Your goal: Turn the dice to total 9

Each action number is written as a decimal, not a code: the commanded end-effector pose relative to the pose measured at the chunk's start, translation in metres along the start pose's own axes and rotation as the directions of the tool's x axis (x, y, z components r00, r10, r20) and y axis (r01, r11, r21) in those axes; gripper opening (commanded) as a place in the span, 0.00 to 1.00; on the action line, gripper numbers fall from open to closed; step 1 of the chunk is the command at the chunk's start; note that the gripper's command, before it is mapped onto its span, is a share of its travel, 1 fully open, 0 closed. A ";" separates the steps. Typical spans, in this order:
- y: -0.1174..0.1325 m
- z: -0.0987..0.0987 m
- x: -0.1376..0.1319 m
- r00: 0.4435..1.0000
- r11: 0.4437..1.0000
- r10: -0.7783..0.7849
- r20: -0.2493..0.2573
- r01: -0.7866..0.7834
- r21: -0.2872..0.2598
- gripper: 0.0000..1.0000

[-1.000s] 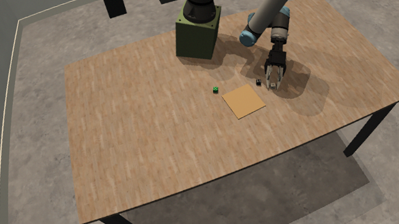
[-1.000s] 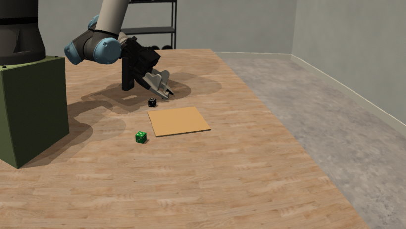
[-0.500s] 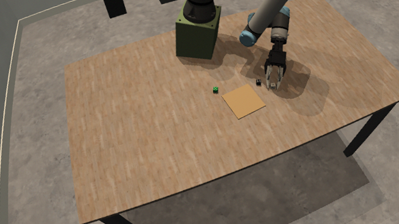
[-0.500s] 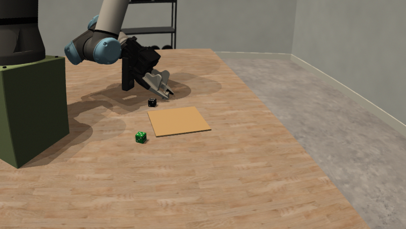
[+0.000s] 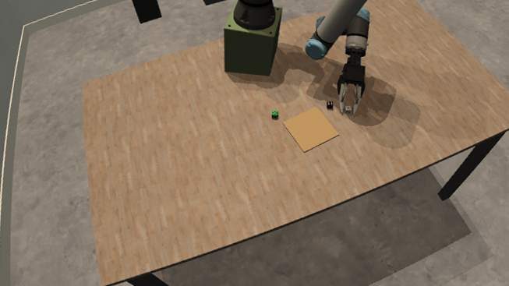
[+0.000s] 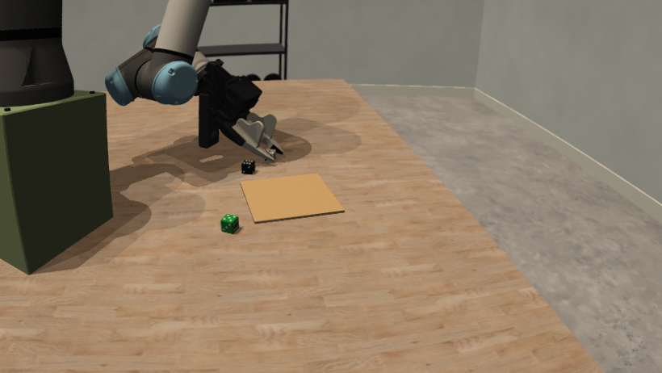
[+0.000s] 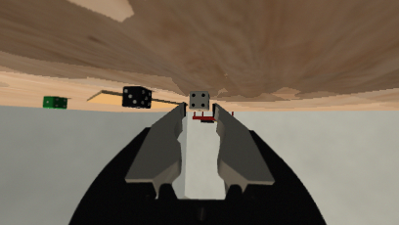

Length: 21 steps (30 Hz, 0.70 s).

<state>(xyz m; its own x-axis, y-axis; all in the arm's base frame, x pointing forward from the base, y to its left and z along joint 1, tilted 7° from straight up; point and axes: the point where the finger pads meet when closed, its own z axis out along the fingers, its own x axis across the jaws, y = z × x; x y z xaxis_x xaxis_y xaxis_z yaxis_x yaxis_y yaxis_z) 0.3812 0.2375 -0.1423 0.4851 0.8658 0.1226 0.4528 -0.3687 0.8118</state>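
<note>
Nearest in the exterior view, the green pedestal stands at the left, and in the top view it's by the far long edge of the desk. Next comes the green die, off the mat and near its side, well in from the desk's right edge as the exterior view has it. The mat lies bare just past it. Further on, there's the black die, also off the mat. And now the hand: open a little, gripping nothing, the white die between its fingertips, four pips facing the wrist camera! That one's off the mat too. Beyond the desk's far edge, a dark shelf rack.
</note>
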 end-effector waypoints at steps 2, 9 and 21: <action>0.000 0.000 0.000 1.000 1.000 0.001 -0.001 -0.001 0.000 0.21; 0.000 0.000 0.000 1.000 1.000 0.001 -0.001 -0.001 0.000 0.21; 0.000 -0.015 0.000 1.000 1.000 0.001 -0.001 -0.001 0.000 0.21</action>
<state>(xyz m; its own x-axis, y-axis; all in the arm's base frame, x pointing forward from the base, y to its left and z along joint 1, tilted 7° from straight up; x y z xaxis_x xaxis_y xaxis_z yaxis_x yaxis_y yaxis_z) 0.3766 0.2396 -0.1388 0.4848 0.8660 0.1227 0.4528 -0.3686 0.8119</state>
